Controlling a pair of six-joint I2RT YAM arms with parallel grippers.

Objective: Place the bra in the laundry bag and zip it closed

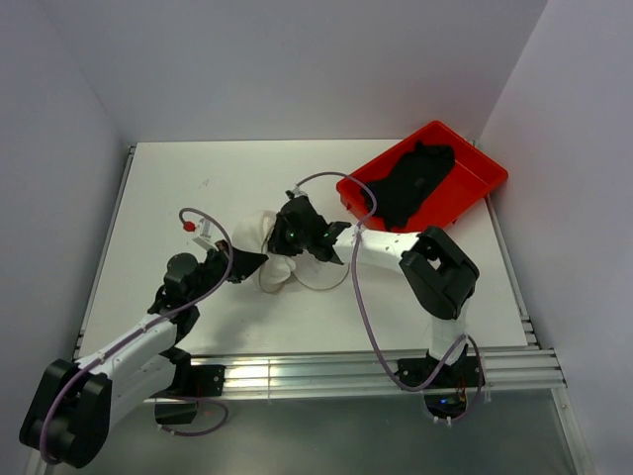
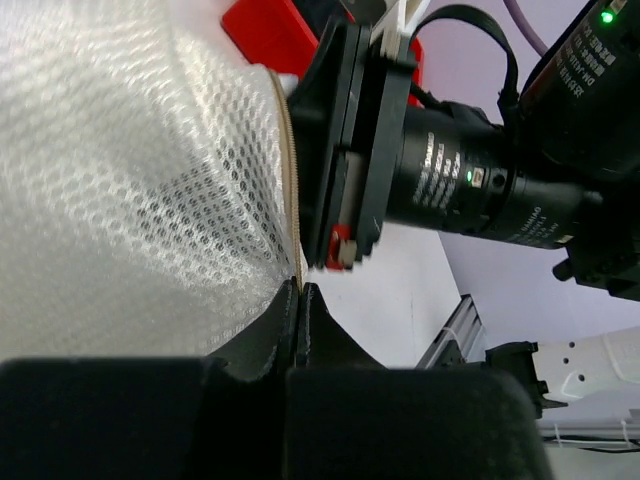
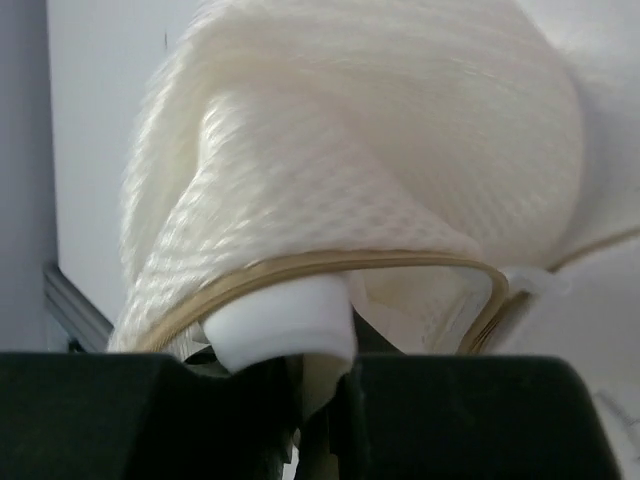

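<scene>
Bag (image 1: 280,267) is slumped mid-surface (image 1: 198,188) and held from two sides. Left end effector (image 2: 300,296) is clenched on the bag's rim at its near-left side, jaws fully together with only the mesh edge and the end of the zip (image 2: 290,170) nipped between them. Right end effector (image 3: 325,400) is clamped on the rim at the bag's far-right side, with a fold of mesh and the tan zip tape caught between nearly closed jaws. A white plastic piece (image 3: 282,322) is seated on the tape right at the jaws; whether it is a zip pull or part of a finger cannot be told. The opposed grips are judged to be there so the rim can be tensioned and the mouth worked, since a floppy mesh drum would otherwise collapse. Whether the zip is open cannot be told from any view. The bra (image 1: 413,183) is judged to be the dark garment lying in the red tray (image 1: 480,173), well beyond and to the right of the bag, so loading is not yet done. Obstructions: both end effectors are committed to the bag, so none is free for the bra. The right wrist is hung just over the bag and part of its top is hidden. A cable (image 1: 356,287) is looped over the surface right of the bag.
</scene>
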